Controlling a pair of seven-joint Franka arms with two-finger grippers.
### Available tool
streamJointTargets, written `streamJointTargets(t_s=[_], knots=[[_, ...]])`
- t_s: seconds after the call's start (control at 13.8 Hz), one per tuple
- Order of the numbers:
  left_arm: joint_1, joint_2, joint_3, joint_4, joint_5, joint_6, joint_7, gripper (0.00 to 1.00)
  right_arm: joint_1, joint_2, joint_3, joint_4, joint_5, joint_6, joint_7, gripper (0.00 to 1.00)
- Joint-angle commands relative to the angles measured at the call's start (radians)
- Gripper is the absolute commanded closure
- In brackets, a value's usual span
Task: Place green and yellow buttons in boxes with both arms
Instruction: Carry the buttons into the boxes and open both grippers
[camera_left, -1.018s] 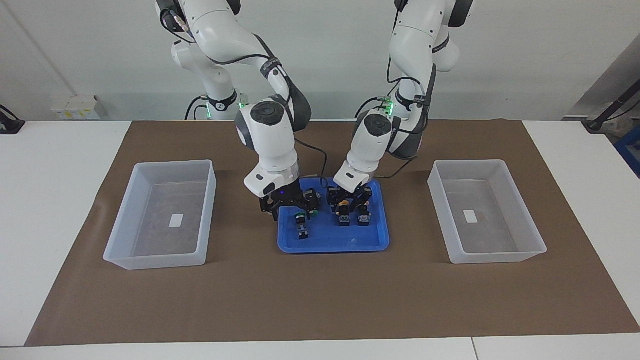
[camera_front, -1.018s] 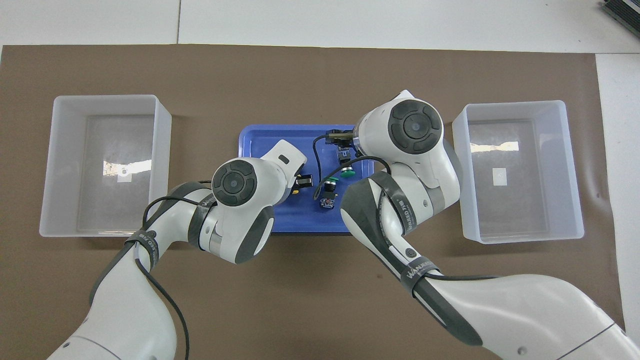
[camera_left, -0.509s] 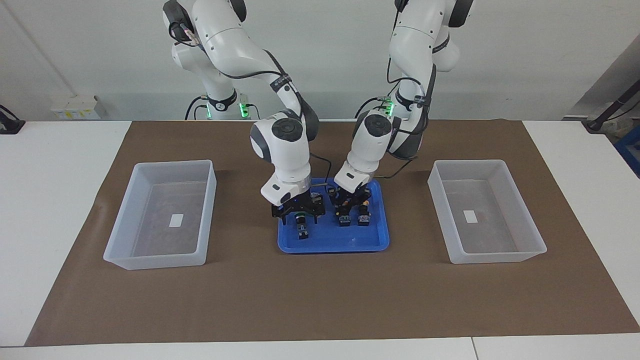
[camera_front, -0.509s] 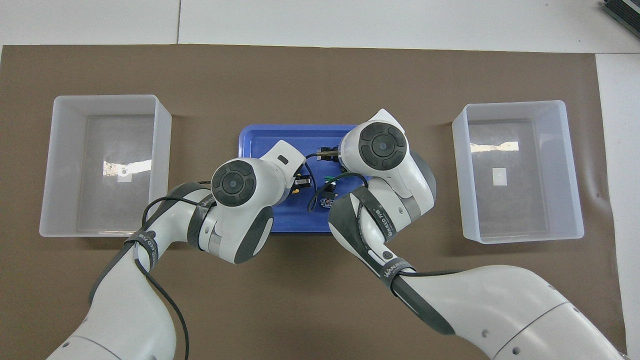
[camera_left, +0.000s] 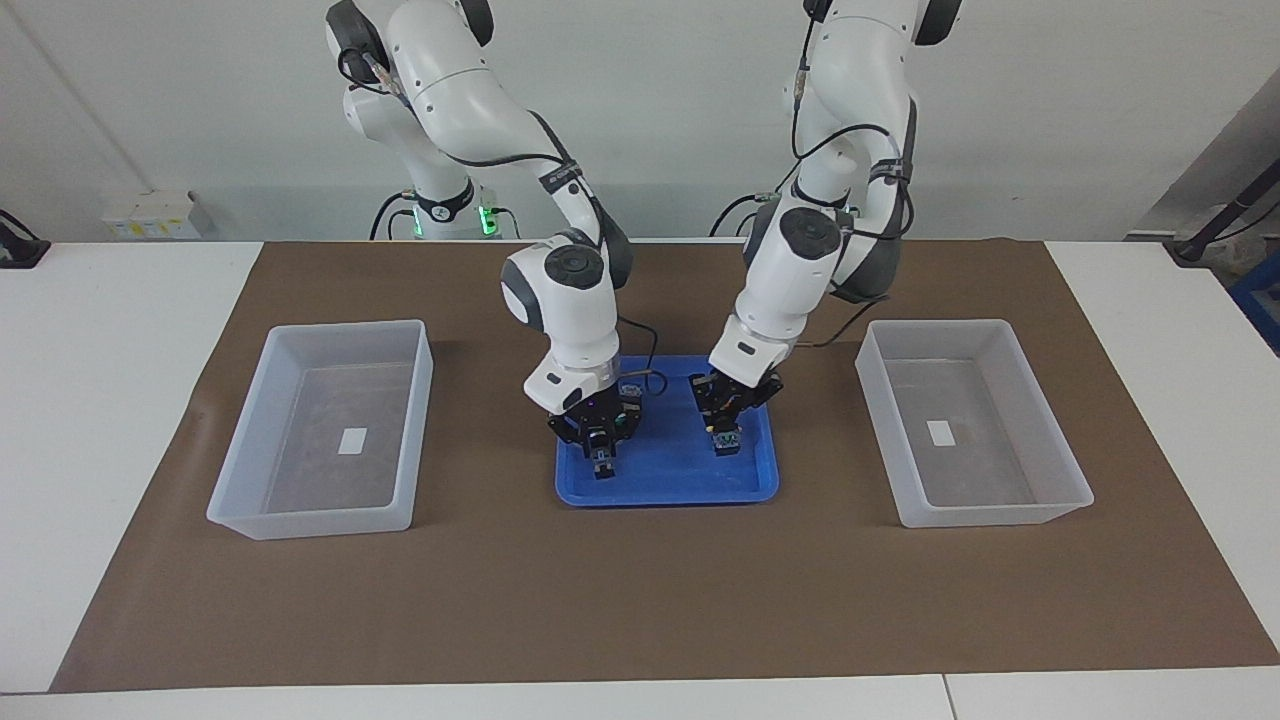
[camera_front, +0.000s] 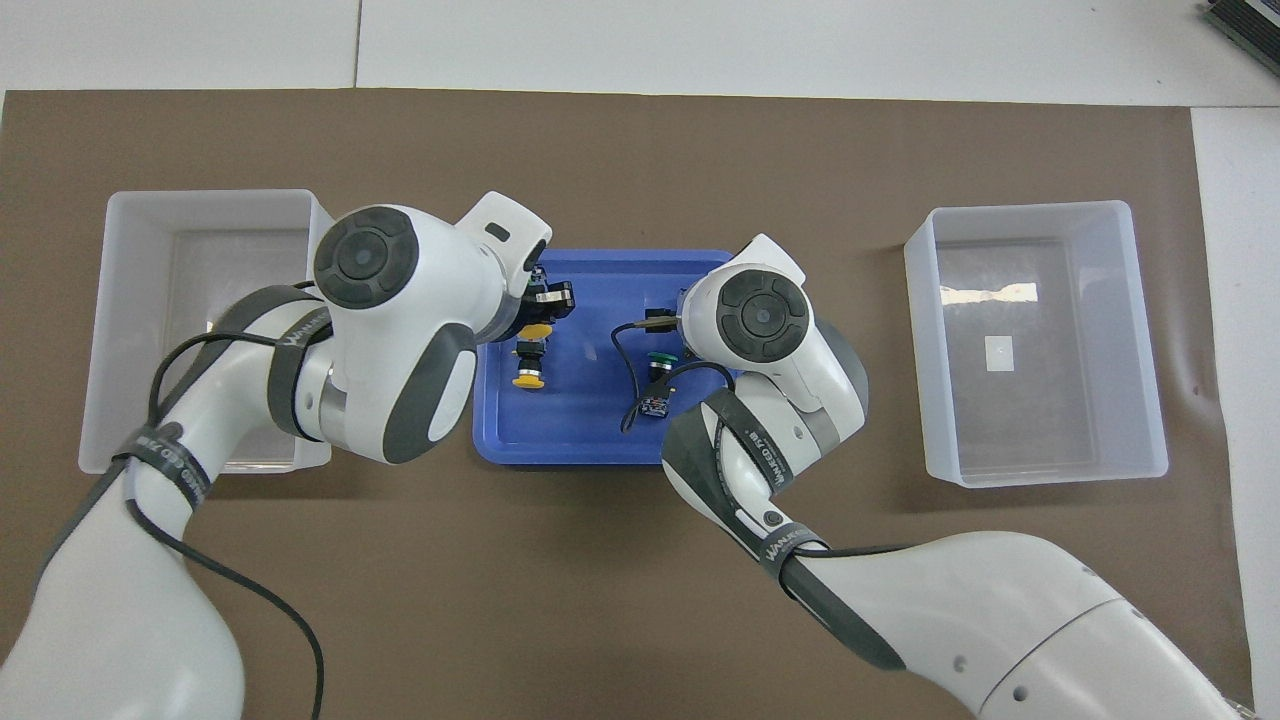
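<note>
Two white arms bent over a blue tray (camera_left: 745, 487) mid-table, left gripper (camera_left: 728, 424) raised above it with a part and right gripper (camera_left: 598, 446) closing down inside it, a clear bin (camera_left: 412, 428) toward each end of the table.

Both arms bent down, left gripper raised and closed on a part, right gripper low and closing.

The left arm (camera_left: 860, 150) drops from twelve o'clock in the facing view, its forearm slanting toward seven o'clock, wrist tilted; the left gripper (camera_left: 727, 425) has its fingertips together, seemingly around something. The right arm (camera_left: 470, 100) arcs toward five o'clock, wrist near vertical; the right gripper (camera_left: 598, 443) points straight down at six o'clock, fingertips drawn in.
</note>
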Motion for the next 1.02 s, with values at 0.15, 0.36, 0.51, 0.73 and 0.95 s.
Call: streamJointTargets(t_s=[0.15,0.36,0.51,0.73,0.95], knots=[[0.106,-0.06,-0.002,0.149,0.07,-0.262,0.014,1.0,-0.033,-0.084,0.004,-0.007,-0.025,0.001,0.026,1.0],[0.204,-0.065,-0.002,0.174,0.113,-0.305,0.133,1.0,-0.087,-0.189,0.004,-0.016,-0.023,-0.088,0.015,1.0],[0.306,-0.066,-0.002,0.162,0.112,-0.301,0.333,1.0,-0.143,-0.251,0.004,-0.041,-0.02,-0.123,0.012,1.0],[0.446,-0.076,-0.002,0.131,0.107,-0.29,0.588,1.0,-0.234,-0.342,0.005,-0.114,-0.016,-0.125,-0.05,1.0],[0.499,-0.103,0.0,0.063,0.107,-0.246,0.658,1.0,-0.332,-0.391,0.005,-0.162,-0.006,-0.125,-0.161,1.0]])
